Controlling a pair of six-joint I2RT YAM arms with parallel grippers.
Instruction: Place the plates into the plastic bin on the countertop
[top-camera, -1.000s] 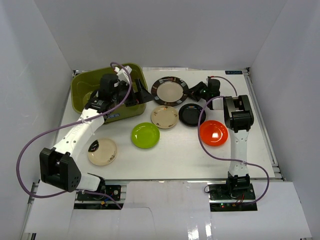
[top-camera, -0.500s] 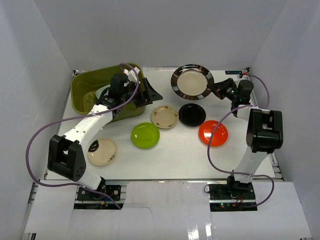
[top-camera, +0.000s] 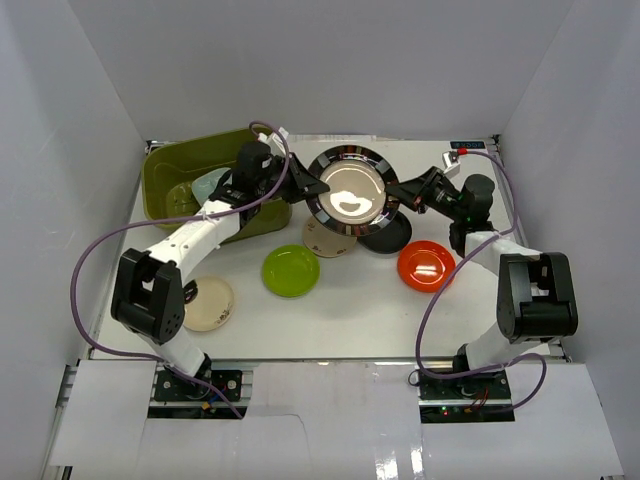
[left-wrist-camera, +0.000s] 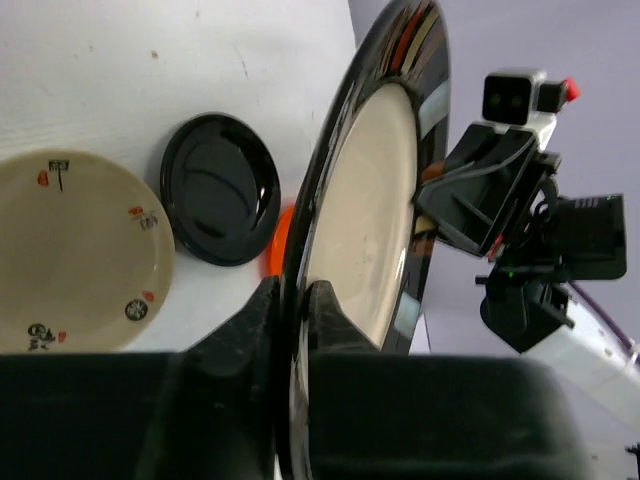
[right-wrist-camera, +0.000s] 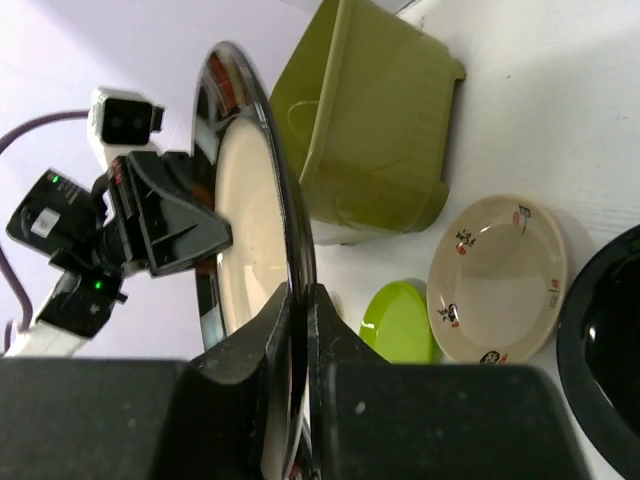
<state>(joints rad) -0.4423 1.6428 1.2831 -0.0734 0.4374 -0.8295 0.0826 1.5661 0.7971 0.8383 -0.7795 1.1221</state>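
Status: black-rimmed cream plate (top-camera: 348, 188) is up off the tabletop (top-camera: 350, 320), tilted on edge and bridged between my two pincers. Left pincer (top-camera: 303, 186) is clenched on one rim, right pincer (top-camera: 398, 194) is clenched on the opposite rim. Reads as a mid-air handover with neither side released.

Plastic bin (top-camera: 160, 170) sits just behind the left pincer.

Done: pale mint plate (top-camera: 210, 184) is in the bin. Can't tell what else is in there.

Left: this plate, plus five on the tabletop.
- Under the pincers: patterned beige plate (top-camera: 320, 242), black plate (top-camera: 393, 236).
- Nearer me: lime green plate (top-camera: 291, 270), orange-red plate (top-camera: 426, 266).
- Well off the left pincer: other beige plate (top-camera: 205, 303).

Views:
- Top cam best shows the bin interior and that far beige plate.
- Wrist cams alone show the rim seated between my fingers (left-wrist-camera: 262, 310).
- Right wrist gets the bin's outer wall, rim and part of its inside.
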